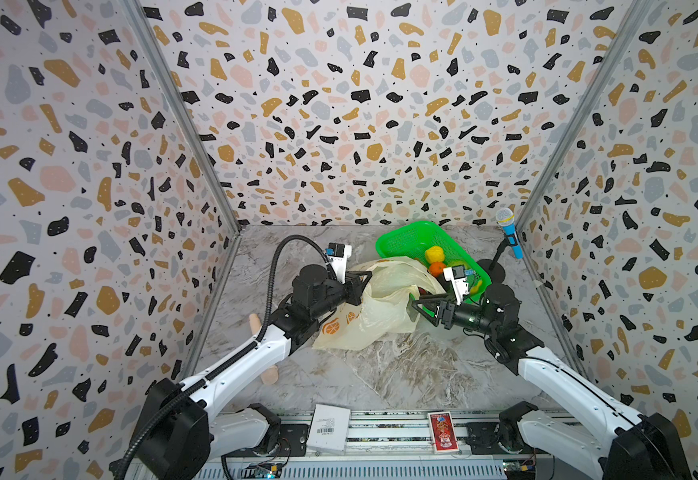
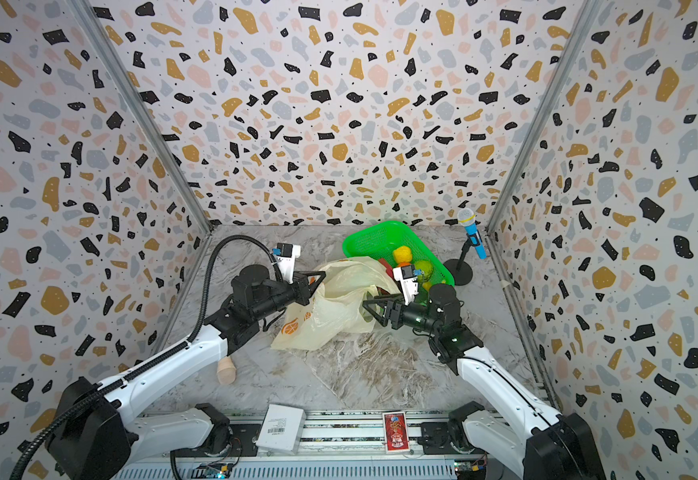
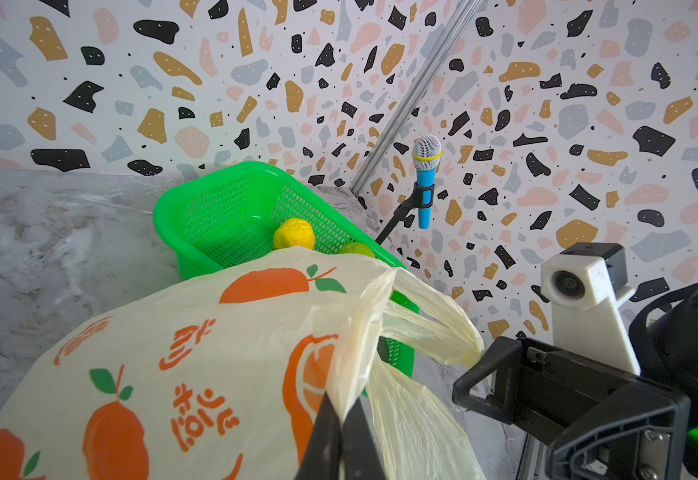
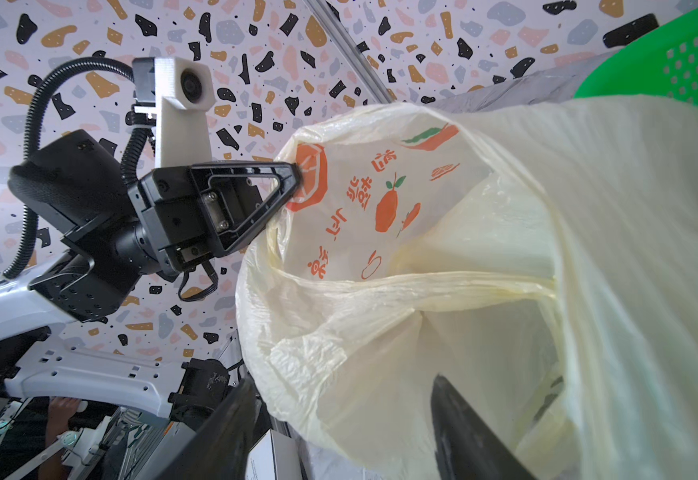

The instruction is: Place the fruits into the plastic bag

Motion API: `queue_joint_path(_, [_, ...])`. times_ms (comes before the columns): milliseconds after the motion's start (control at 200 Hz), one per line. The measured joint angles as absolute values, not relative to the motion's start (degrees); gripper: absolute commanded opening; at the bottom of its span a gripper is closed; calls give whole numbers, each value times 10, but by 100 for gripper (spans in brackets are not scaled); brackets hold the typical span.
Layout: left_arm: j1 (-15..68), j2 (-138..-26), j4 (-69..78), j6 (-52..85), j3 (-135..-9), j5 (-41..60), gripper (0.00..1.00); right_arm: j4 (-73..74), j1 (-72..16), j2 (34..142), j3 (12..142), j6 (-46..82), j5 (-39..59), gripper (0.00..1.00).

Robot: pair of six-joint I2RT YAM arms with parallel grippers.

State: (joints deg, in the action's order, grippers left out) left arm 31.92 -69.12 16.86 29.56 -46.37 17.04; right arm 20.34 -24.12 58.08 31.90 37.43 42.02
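At the back right of the desk [image 1: 380,374], the green basket [image 1: 405,232] holds a yellow fruit [image 1: 434,252], an orange fruit [image 1: 436,269] and a light green fruit [image 2: 423,268]. By my reading most of the loading is not yet done. Whether any fruit already lies inside the plastic bag [image 1: 380,307] I cannot tell, as its folds hide the inside. The bag lies on the desk just in front of the basket, its upper edge against the basket's near rim and its mouth turned toward the right arm. The left pincer [image 3: 339,419] is clamped narrow on the bag's rim and holds that side lifted, so the mouth gapes. The right pincer [image 4: 344,382] stands wide with nothing gripped, right at the mouth; in the right wrist view the bag's lower lip shows between its fingers. The fruits sit in the basket just behind and beside that pincer, apart from it
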Motion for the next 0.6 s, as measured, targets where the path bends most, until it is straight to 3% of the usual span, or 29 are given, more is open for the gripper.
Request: queue_joint_path(601, [319,-691,169,294,-464,170,0,297,-283,692,321,409,475,67])
